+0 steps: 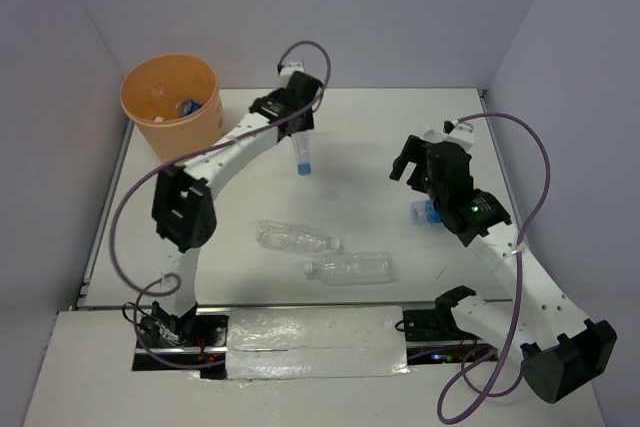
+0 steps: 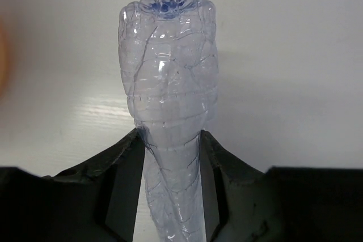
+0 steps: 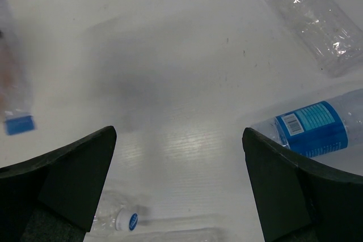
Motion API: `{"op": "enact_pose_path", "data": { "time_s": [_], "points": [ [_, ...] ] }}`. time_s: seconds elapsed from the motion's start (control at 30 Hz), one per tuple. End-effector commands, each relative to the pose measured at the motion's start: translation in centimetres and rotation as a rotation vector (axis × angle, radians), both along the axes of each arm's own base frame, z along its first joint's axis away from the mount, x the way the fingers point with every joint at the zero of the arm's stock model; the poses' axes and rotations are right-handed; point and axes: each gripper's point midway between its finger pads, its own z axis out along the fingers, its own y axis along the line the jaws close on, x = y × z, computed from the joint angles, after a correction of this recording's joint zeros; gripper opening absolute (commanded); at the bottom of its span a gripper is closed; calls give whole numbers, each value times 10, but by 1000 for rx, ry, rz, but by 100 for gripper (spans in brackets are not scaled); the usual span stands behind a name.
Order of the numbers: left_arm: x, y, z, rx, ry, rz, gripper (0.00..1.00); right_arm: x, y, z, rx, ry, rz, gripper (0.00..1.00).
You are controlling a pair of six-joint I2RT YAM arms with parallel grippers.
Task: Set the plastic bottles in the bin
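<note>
Left gripper (image 2: 172,140) clamped on crinkled clear bottle (image 2: 167,66), hanging cap down over table (image 1: 360,137), orange bin (image 1: 195,142) apart at far-left corner, right gripper (image 3: 178,134) spread wide and empty, blue-labelled bottle (image 3: 312,128) just beside it, 2 loose bottles (image 1: 298,238) lying mid-table, near each other.

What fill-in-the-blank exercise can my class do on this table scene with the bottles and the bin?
1. The left jaws are ____ on a crinkled bottle.
2. The right jaws stand ____, holding nothing.
3. The bin is ____ in colour.
4. The labelled bottle wears a ____ label.
Missing words: shut; open; orange; blue.
</note>
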Motion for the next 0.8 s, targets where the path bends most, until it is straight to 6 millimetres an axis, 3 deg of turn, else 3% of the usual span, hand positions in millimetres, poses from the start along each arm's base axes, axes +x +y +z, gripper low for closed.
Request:
{"op": "enact_pose_path", "data": {
  "time_s": [0.0,0.07,0.17,0.27,0.33,0.37,0.5,0.6,0.77],
  "points": [
    [8,53,155,-56,-288,10,0,4,1,19,14,-51,-5,100],
    [6,70,185,-72,-338,14,0,6,5,18,21,-50,8,100],
    [-7,118,247,-29,-466,77,0,8,8,17,23,-45,18,100],
    [-16,157,283,39,-558,141,0,12,11,20,25,-50,24,100],
    [-19,176,292,90,-578,171,0,14,12,23,24,-55,29,100],
    [-21,195,300,112,-599,220,0,15,12,25,25,-59,29,100],
    [-25,242,307,147,-614,341,0,17,14,28,24,-65,39,100],
    [-26,273,309,159,-637,419,0,16,14,30,25,-69,43,100],
    [-12,312,290,191,-605,507,0,19,19,28,32,-64,59,100]
  ]
}}
